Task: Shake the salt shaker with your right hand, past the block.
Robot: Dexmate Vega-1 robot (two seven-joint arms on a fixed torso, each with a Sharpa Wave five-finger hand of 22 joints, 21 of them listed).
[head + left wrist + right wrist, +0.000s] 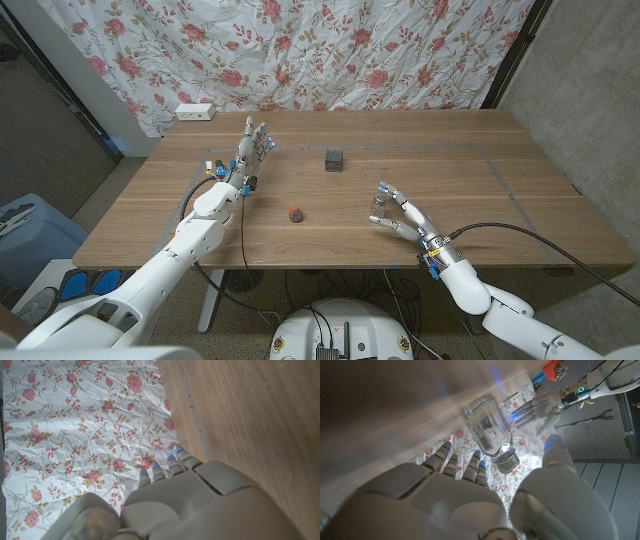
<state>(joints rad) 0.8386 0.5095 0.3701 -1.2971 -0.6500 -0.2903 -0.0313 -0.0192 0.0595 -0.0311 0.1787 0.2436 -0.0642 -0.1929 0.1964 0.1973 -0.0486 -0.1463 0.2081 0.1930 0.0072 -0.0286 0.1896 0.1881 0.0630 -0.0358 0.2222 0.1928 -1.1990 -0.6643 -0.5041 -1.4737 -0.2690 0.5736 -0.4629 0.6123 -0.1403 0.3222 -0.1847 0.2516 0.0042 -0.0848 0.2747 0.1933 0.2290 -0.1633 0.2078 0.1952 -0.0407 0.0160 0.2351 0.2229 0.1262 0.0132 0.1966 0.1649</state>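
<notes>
The right robot hand (402, 220) cups the clear glass salt shaker (379, 207) between fingers and thumb, without gripping it; the left robot hand (250, 150) waits released, fingers apart, above the wooden surface (450, 170).

On the table (520, 180), a block (334, 159) sits near the middle, toward the far edge. Nearer the robot and slightly left of it lies a small ball (296, 214). To the right, the right hand (402, 222) is open around the salt shaker (380, 206). The left hand (248, 160) stands left of the block. A power strip (195, 112) lies on the table's far left corner.
</notes>
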